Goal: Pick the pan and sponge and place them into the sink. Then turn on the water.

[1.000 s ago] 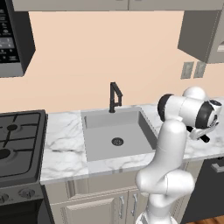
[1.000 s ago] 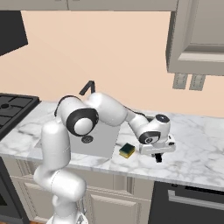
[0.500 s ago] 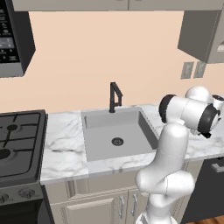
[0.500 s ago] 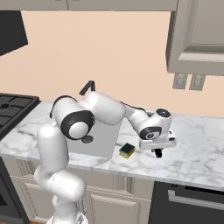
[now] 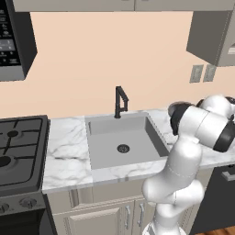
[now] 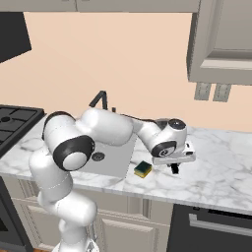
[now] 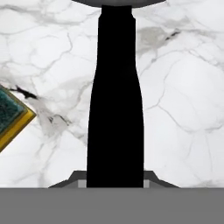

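Firmly, gripper (image 7: 114, 183) clamps pan's (image 7: 118, 2) straight matte-black handle over veined marble.

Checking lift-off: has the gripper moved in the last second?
Yes. In the right base view the gripper, shut on the pan handle, has risen and shifted slightly left, toward the sponge.

A white marble worktop (image 6: 216, 167) veined in grey is running along the kitchen wall, carrying a grey sink (image 5: 123, 140) set into it beside a black stove (image 5: 18, 147). A yellow-and-green sponge (image 6: 143, 169) is lying on the marble just right of the basin, near the front edge, beside a pan's black handle (image 7: 115, 109).
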Available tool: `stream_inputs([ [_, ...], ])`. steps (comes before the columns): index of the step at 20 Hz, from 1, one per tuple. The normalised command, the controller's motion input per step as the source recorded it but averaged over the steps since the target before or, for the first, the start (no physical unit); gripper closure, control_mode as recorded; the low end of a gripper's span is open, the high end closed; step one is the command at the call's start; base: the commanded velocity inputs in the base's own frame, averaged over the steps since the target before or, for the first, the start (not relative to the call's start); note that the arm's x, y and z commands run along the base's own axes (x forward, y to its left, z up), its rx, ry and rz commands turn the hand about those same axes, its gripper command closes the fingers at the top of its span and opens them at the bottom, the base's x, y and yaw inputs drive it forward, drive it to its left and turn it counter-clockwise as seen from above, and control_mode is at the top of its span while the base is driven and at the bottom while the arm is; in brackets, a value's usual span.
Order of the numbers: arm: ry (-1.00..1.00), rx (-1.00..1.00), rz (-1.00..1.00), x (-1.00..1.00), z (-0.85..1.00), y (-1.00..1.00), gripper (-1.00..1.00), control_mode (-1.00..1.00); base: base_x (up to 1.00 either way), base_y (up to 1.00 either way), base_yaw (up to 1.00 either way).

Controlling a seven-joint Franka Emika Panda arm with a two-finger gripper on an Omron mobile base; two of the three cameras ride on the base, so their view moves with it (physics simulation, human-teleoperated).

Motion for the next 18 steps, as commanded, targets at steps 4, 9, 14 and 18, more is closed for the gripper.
stream_inputs([
  [4, 0.02, -0.11, -0.03, -0.13, -0.01, 0.44, 1.00, -1.00, 0.00, 0.00, 0.00],
  [9, 0.05, -0.11, -0.03, -0.03, 0.06, 0.44, 1.00, -1.00, 0.00, 0.00, 0.00],
  [14, 0.06, -0.09, -0.03, 0.08, 0.12, 0.42, 1.00, -1.00, 0.00, 0.00, 0.00],
  [18, 0.09, -0.02, -0.05, 0.03, 0.10, 0.33, 1.00, -1.00, 0.00, 0.00, 0.00],
])
